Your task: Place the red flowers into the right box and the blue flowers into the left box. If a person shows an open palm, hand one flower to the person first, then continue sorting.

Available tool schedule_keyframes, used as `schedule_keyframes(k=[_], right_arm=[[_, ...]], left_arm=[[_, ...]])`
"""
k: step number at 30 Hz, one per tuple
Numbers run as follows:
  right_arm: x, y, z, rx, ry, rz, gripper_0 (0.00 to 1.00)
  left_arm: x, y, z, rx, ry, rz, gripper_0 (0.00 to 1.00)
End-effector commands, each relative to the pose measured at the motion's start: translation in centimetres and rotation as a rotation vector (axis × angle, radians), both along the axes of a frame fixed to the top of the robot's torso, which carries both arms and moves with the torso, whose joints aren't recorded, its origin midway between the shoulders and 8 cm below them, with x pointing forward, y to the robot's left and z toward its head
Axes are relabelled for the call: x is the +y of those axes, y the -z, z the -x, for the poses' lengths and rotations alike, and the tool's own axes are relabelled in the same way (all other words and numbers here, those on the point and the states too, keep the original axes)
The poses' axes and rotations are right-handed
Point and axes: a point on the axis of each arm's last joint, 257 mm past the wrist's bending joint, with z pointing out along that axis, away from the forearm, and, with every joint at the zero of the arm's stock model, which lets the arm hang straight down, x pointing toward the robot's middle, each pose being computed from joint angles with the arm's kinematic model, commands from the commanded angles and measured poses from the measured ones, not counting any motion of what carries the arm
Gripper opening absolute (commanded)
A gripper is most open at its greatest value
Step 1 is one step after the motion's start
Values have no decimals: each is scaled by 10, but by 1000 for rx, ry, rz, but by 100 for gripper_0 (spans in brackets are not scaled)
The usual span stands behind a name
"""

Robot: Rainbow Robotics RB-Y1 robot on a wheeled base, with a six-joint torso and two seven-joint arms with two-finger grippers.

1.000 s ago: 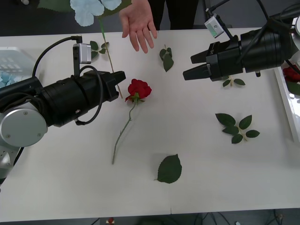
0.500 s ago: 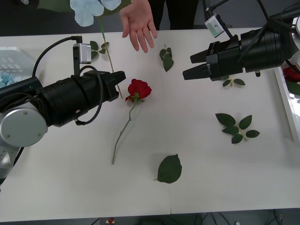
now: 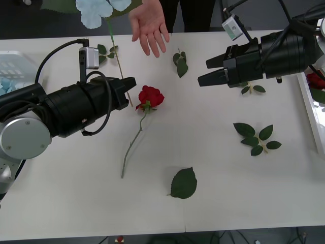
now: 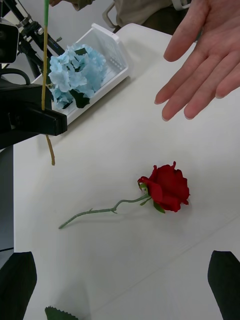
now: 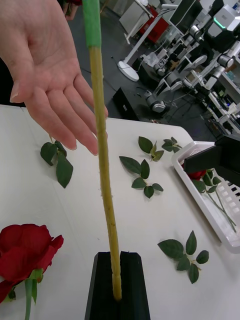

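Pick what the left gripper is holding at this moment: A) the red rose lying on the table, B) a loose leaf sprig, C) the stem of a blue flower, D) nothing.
C: the left gripper is shut on the blue flower by its long stem, which rises toward the person's open palm.

bare tabletop (image 3: 213,127) between pincers, open palm (image 3: 150,23) over far edge

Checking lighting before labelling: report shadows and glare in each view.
Front view: even light, faint shadow beside the red rose, no glare on the table. Right wrist view: soft shadow under the rose. Left wrist view: dim room behind the blue flower's stem.
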Motion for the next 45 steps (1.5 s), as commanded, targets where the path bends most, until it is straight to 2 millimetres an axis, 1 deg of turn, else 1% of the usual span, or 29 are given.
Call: schedule_keyframes(k=[1, 10, 11, 13, 14, 16, 20, 22, 23, 24, 25, 26, 27, 30, 36, 37, 38, 39, 40, 41, 44, 45], right_arm=[[4, -25, -4, -90, -34, 8, 100], [4, -25, -4, -94, -37, 7, 100], [5, -26, -4, -97, -39, 7, 100], [4, -25, -4, -97, -39, 7, 100], [4, -25, -4, -97, -39, 7, 100], [5, -26, -4, -97, -39, 6, 100], [5, -25, -4, -97, -40, 6, 100], [4, -25, -4, -98, -39, 9, 100], [3, -25, -4, -96, -37, 8, 100], [4, -25, -4, -98, -39, 9, 100], [4, -25, -4, -98, -39, 9, 100], [3, -25, -4, -99, -38, 10, 100], [3, -26, -4, -98, -38, 8, 100], [2, -24, -4, -98, -37, 10, 100], [3, -26, -4, -103, -40, 10, 100], [3, -25, -4, -102, -41, 8, 100], [3, -26, -4, -103, -41, 9, 100], [3, -25, -3, -101, -41, 7, 100], [3, -26, -4, -104, -42, 8, 100], [3, -25, -3, -104, -43, 8, 100], [3, -25, -4, -104, -42, 8, 100], [3, -25, -3, -105, -43, 8, 100]], left_arm=[[12, -26, -8, -41, -17, 8, 0], [12, -26, -8, -41, -17, 8, 0], [17, -18, -11, -27, -31, 7, 0], [20, -18, -13, -28, -40, 7, 0], [23, -25, -16, -47, -49, 15, 0], [27, -30, -19, -68, -66, 23, 0], [34, -27, -19, -65, -70, 1, 0], [45, -28, -21, -69, -83, -17, 0], [47, -28, -21, -67, -83, -17, 0], [56, -32, -23, -69, -91, -21, 0], [58, -34, -24, -69, -94, -18, 0], [63, -42, -25, -76, -97, -10, 0], [67, -46, -26, -77, -103, -3, 0], [82, -52, -30, -81, -123, -5, 0], [140, -45, -39, -43, -192, -73, 0], [161, -44, -40, -35, -222, -99, 0], [171, -44, -40, -32, -235, -110, 0], [185, -43, -40, -21, -254, -121, 0], [204, -40, -39, 5, -275, -135, 0], [218, -36, -38, 31, -288, -149, 0], [259, -32, -30, 77, -330, -224, 0], [279, -31, -26, 101, -353, -251, 0]])
